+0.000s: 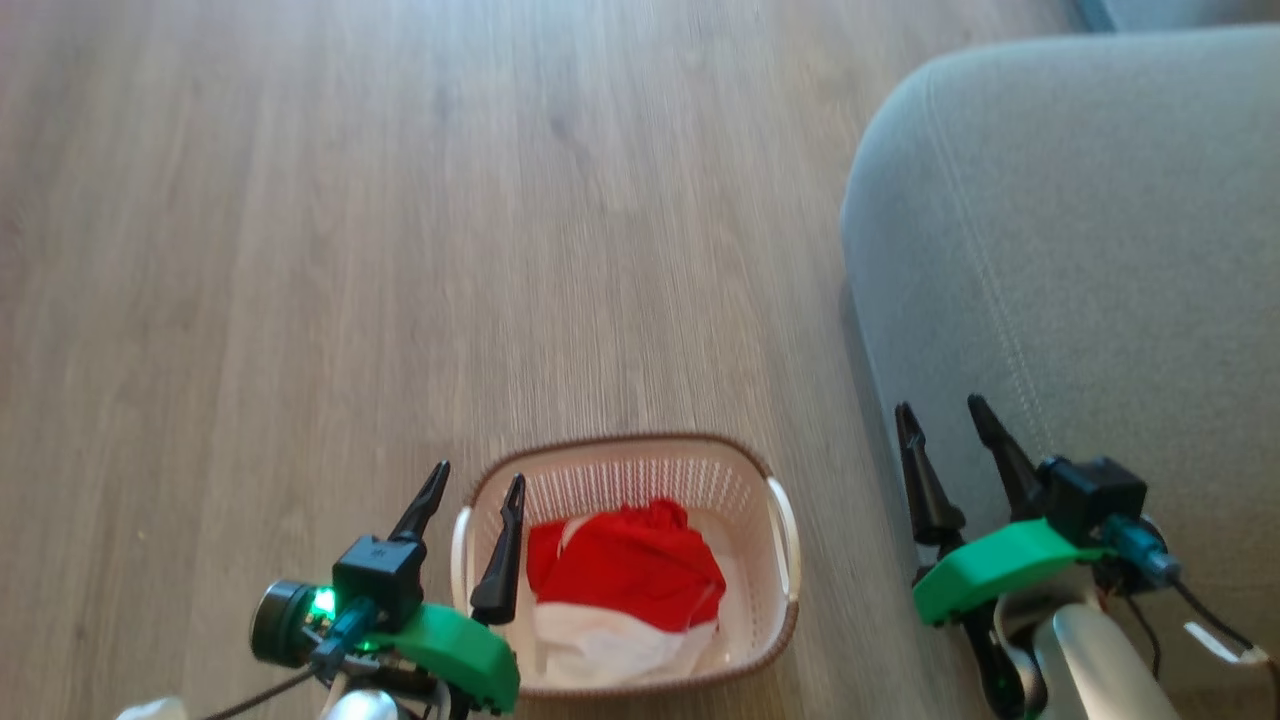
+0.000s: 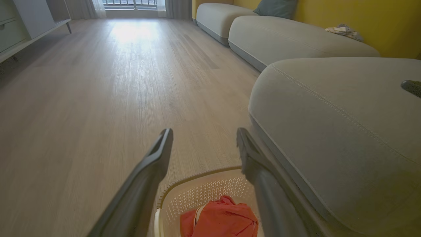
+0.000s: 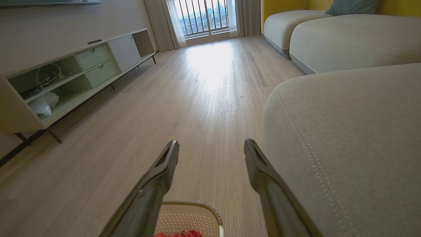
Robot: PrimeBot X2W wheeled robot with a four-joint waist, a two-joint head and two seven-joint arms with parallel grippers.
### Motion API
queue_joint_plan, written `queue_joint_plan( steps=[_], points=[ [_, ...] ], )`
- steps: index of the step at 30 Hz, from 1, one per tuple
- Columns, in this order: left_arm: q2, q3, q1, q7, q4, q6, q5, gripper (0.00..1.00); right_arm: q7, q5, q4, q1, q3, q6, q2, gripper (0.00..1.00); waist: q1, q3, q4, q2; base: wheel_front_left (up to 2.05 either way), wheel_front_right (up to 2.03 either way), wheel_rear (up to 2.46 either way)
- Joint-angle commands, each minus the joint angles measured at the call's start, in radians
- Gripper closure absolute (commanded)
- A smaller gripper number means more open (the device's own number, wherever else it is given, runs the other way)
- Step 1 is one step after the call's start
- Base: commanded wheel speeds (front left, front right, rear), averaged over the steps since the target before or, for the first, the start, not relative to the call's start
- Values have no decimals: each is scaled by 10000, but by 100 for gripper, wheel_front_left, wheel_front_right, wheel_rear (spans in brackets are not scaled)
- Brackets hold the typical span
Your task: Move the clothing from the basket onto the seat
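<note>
Here we are over the oval cream-white plastic laundry basket (image 1: 620, 470) with its perforated walls and brown woven-look rim, sitting on the pale wood-plank floor (image 1: 300, 250). Inside the basket, bunched in the middle and toward its near wall, lies the soft bright red fabric clothing (image 1: 625, 565), red on top and white beneath at the near side. None of it is out of the basket yet.

The left gripper (image 1: 478, 473) hangs above the basket's left rim, its two long dark fingers spread wide, nothing between them. The right gripper (image 1: 940, 404) sits off to the right of the basket, jaws just as wide and bare. Just to the right of the basket rises the large grey-green upholstered seat (image 1: 1100, 250), rounded corner and pale double seam showing.

Now, that cloth looks light and limp. It should crumple and drape rather than hold a shape, and slippery it is not. The best bite, I'd say, is the raised red crest near the basket's centre: pinch a thick fold there. Watch for trailing white cloth catching the rim, or the light basket sliding.
</note>
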Motion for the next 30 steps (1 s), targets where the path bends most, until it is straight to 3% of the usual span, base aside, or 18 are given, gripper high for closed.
queue_joint_plan(
  steps=[1, 12, 22, 30],
  points=[
    [-54, 262, -583, -124, -114, -104, 133, 0, -105, -124, -438, -558, 158, 0, -101, 0, 0, 719, -215, 0, 0, 0, 0],
    [209, -206, -2743, -124, 1952, -1086, 1697, 0, -105, -483, -1597, -1177, 115, 0, -101, 0, 0, 4069, -764, 0, 0, 0, 0],
    [893, -1468, -4904, -124, 4163, -1426, 2577, 0, -105, -412, -2535, -1620, 560, 0, -101, 0, 0, 6056, -1455, 0, 0, 0, 0],
    [1201, -2778, -6307, -124, 5731, -1577, 3254, 0, -105, -170, -3029, -1763, 649, 0, -101, 0, 0, 7029, -1754, 0, 0, 0, 0]
  ],
)
